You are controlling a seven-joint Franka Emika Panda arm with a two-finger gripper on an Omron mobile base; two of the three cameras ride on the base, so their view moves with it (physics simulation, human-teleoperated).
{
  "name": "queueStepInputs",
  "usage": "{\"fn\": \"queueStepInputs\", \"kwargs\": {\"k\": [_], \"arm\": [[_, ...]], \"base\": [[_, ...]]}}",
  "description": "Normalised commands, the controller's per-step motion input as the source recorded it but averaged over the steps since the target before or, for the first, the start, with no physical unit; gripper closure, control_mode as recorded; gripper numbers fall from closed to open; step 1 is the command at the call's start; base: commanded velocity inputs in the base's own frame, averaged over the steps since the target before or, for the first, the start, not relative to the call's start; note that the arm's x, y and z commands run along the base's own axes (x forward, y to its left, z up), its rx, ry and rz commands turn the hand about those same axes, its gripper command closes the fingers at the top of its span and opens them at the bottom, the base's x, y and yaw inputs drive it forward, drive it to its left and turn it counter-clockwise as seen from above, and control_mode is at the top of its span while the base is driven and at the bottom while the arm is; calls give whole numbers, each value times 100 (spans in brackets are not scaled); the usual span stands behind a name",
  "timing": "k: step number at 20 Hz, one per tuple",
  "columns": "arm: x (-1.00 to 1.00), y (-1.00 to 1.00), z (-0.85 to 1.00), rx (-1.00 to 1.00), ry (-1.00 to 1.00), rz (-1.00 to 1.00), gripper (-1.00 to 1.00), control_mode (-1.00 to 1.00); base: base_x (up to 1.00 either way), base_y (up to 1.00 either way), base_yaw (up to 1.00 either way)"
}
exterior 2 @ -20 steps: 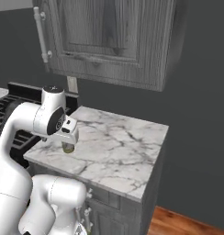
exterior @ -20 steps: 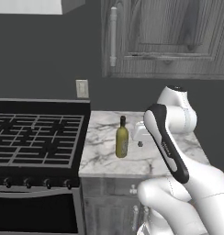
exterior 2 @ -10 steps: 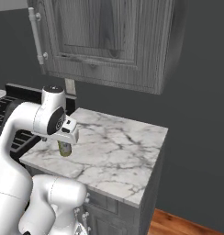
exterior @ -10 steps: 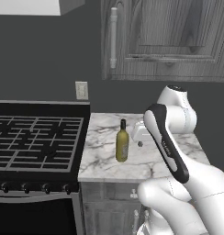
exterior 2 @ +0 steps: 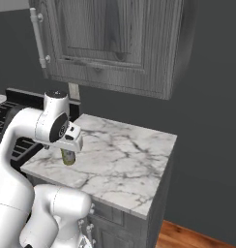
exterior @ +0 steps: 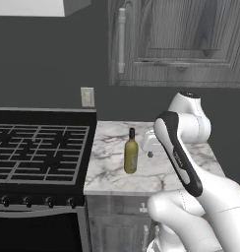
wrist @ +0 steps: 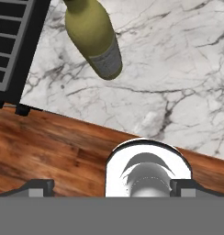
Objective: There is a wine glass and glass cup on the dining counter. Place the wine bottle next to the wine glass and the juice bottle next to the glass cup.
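The wine bottle (exterior: 131, 152) is a slim olive-yellow bottle with a dark cap and pale label. It stands upright on a small marble-topped cabinet (exterior: 112, 174) beside the stove. My gripper (exterior: 150, 147) hangs just right of the bottle's neck, apart from it, pointing down. In the hand view the wine bottle (wrist: 95, 39) lies at the top and the open gripper (wrist: 113, 186) holds nothing. From the right base view the wine bottle's base (exterior 2: 67, 156) peeks out under my gripper (exterior 2: 71, 147). The wine glass, glass cup, juice bottle and dining counter are out of view.
A black gas stove (exterior: 38, 147) adjoins the cabinet on the left. Grey wooden wall cupboards (exterior: 181, 44) hang above. A wall socket (exterior: 87, 97) sits behind the counter. Wooden floor (exterior 2: 187, 237) lies to the right of the cabinet.
The whole picture has shifted slightly, so the camera moved a little. The arm keeps its pose beside the bottle, which stays upright on the marble.
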Motion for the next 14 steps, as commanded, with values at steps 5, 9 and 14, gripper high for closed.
{"fn": "queueStepInputs", "kwargs": {"k": [5, 9, 14], "arm": [[0, 0, 0, 0, 0, 0, -100, 100], [0, 0, 0, 0, 0, 0, -100, 100], [-1, 0, 1, 0, 0, -1, -100, -100]], "base": [[0, 0, 0], [0, 0, 0], [0, 0, 0]]}}
